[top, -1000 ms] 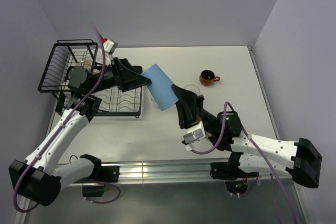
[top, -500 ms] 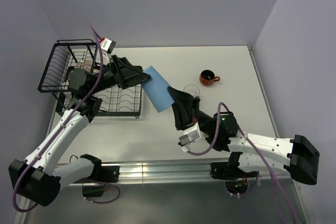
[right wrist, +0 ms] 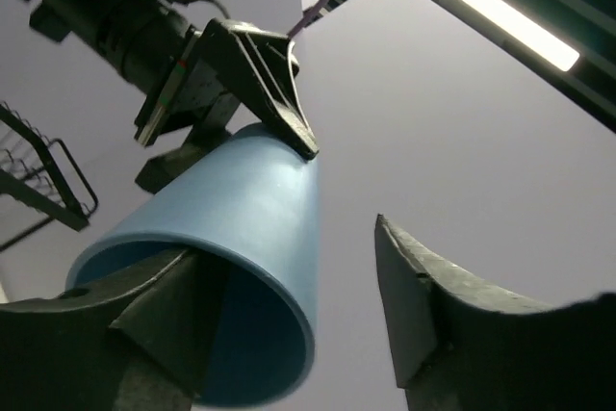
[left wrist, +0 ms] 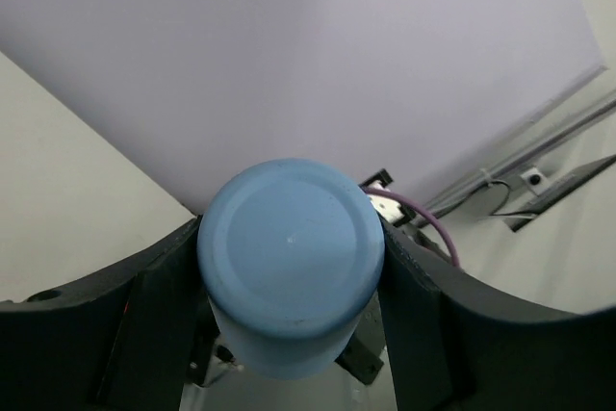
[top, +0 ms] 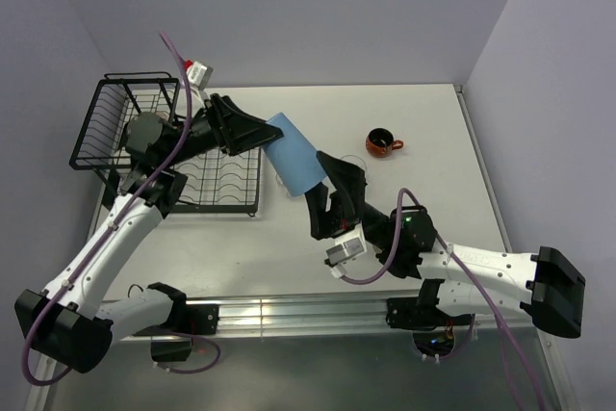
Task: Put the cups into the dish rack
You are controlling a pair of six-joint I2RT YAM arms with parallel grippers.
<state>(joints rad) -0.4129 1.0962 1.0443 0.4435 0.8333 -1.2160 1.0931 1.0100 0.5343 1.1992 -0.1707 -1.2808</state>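
- My left pincer point(top: 268, 134) reaches across the dish rack point(top: 135, 75) and is clamped on the upper, narrower end of the blue tumbler point(top: 298, 159).
- The tumbler hangs tilted above the tabletop point(top: 423, 122), just right of the rack's flat tray.
- My right pincer point(top: 325, 192) sits at the tumbler's lower end with its jaws spread apart; I can't tell whether it touches.
- A dark brown-orange cup point(top: 382, 142) stands upright on the tabletop, apart, further right.

Bright, even light; soft shadows
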